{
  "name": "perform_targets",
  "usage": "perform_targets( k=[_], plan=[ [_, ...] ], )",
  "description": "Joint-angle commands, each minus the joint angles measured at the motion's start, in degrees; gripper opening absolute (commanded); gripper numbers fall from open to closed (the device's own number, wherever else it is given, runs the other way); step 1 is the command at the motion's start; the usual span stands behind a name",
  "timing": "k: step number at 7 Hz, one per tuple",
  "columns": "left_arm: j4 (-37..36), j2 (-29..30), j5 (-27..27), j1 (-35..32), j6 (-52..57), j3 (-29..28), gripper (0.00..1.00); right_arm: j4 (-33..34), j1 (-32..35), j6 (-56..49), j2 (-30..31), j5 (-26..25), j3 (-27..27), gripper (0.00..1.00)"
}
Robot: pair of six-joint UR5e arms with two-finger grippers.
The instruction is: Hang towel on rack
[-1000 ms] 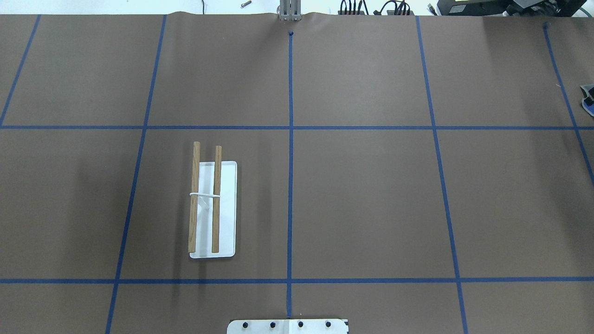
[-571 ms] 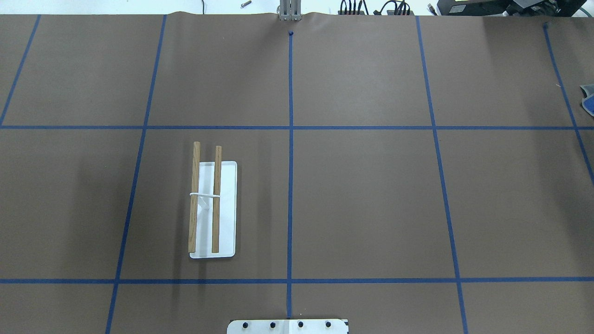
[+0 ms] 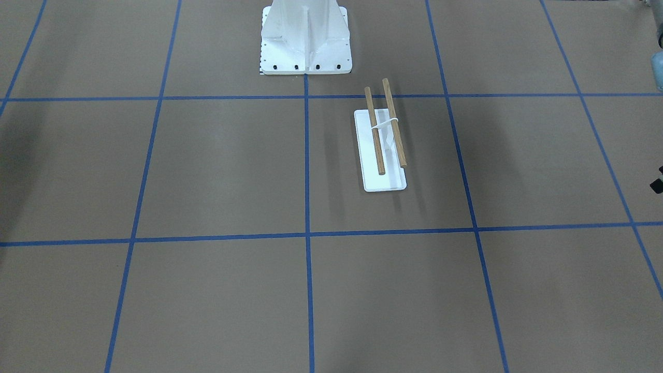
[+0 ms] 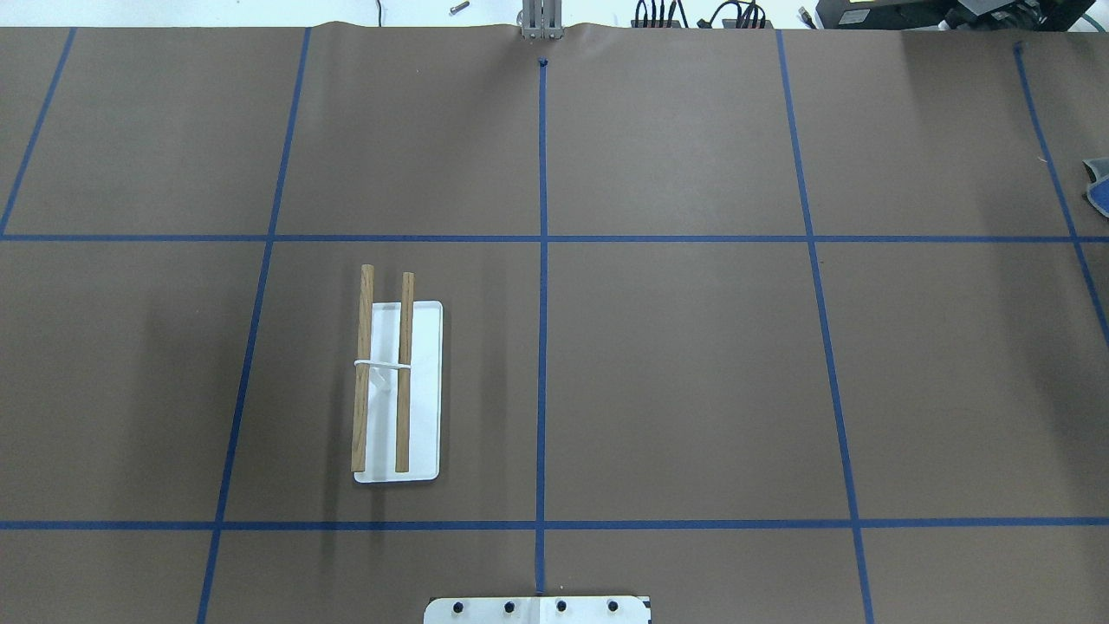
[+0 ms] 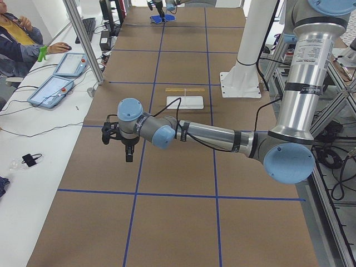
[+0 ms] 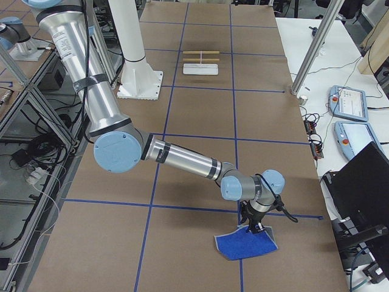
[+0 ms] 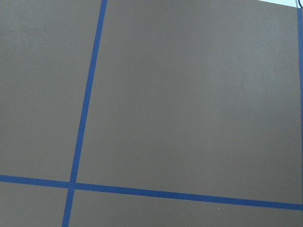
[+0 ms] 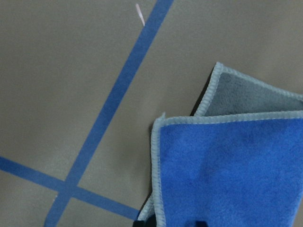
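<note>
The blue towel (image 6: 246, 246) lies flat near the table's right end, one corner folded to show grey (image 8: 255, 97). Only a sliver of it shows at the right edge of the overhead view (image 4: 1100, 195). My right gripper (image 6: 254, 229) points down at the towel's far edge; I cannot tell whether it is open or shut. The rack (image 4: 381, 373), two wooden dowels over a white base plate (image 3: 383, 181), stands bare on the left half of the table. My left gripper (image 5: 128, 156) hangs above bare table far from the rack; it is open.
The white bolted pedestal (image 3: 305, 41) stands at the robot's edge of the table. An aluminium post (image 6: 313, 48) and control tablets (image 6: 346, 100) are at the far side. An operator (image 5: 16, 33) sits at the side bench.
A dark part of the right gripper at the overhead view's right edge has gone out of view. The towel's visible corner there has shifted slightly. The rack has not moved.
</note>
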State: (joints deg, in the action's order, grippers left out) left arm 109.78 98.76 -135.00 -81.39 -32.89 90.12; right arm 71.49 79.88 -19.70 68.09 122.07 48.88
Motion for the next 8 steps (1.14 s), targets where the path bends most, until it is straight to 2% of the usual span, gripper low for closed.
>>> perform_targets(
  k=[1,4,5,6,8],
  plan=[
    [0.0,0.38,0.0,0.0,0.02,-0.3,0.98,-0.03,0.02,-0.86,0.54,-0.43,-0.02,0.37],
    [0.0,0.47,0.0,0.0,-0.06,-0.3,0.98,0.05,0.02,-0.51,0.29,0.27,0.07,0.39],
    [0.0,0.47,0.0,0.0,0.02,-0.21,0.98,0.05,0.02,0.18,-0.06,0.28,0.42,0.48],
    [0.0,0.38,0.0,0.0,-0.59,0.22,0.98,-0.03,0.02,0.1,0.02,0.28,0.34,0.52],
    [0.0,0.47,-0.09,0.0,-2.88,0.58,0.98,-0.04,0.1,-0.6,0.9,0.28,0.25,0.42]
  ],
)
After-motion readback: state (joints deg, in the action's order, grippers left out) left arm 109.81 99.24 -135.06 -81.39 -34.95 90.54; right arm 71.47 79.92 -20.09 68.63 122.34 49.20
